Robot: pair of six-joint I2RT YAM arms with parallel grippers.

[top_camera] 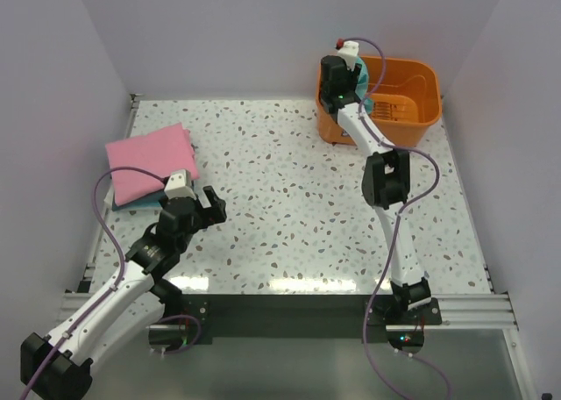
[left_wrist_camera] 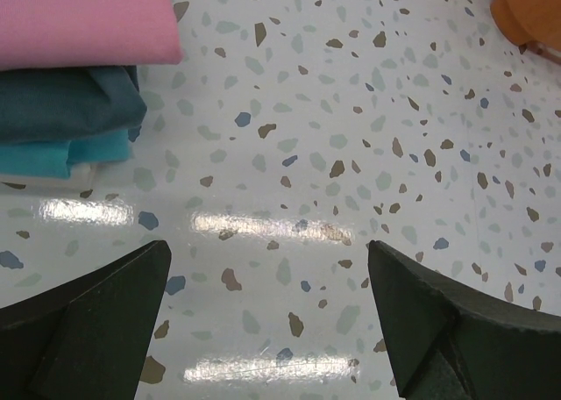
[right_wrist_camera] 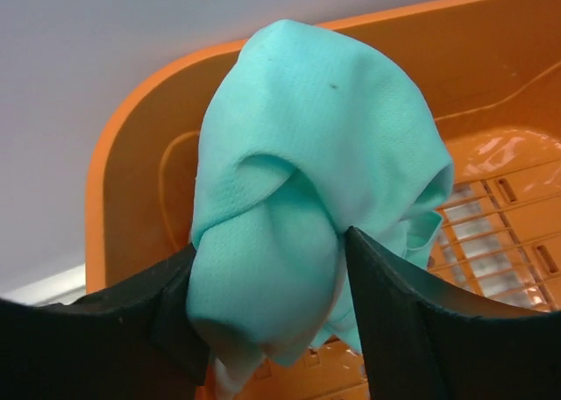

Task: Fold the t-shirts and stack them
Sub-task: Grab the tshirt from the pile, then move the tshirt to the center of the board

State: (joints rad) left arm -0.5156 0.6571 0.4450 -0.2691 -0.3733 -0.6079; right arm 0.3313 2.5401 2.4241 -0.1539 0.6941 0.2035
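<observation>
A folded pink t-shirt (top_camera: 151, 159) lies on top of a folded darker blue-teal t-shirt (top_camera: 140, 203) at the table's left; both show in the left wrist view, pink (left_wrist_camera: 83, 18) above blue-teal (left_wrist_camera: 66, 110). My left gripper (top_camera: 210, 205) is open and empty just right of that stack, over bare table (left_wrist_camera: 267, 268). My right gripper (top_camera: 358, 84) is closing on a bunched teal-green t-shirt (right_wrist_camera: 307, 181) in the orange basket (top_camera: 412, 89). A bit of the teal cloth (top_camera: 365, 100) shows beside the gripper.
The orange plastic basket (right_wrist_camera: 131, 172) stands at the table's back right corner, its slotted floor (right_wrist_camera: 508, 216) visible. White walls close the back and sides. The speckled tabletop (top_camera: 289, 198) lies between the stack and the basket.
</observation>
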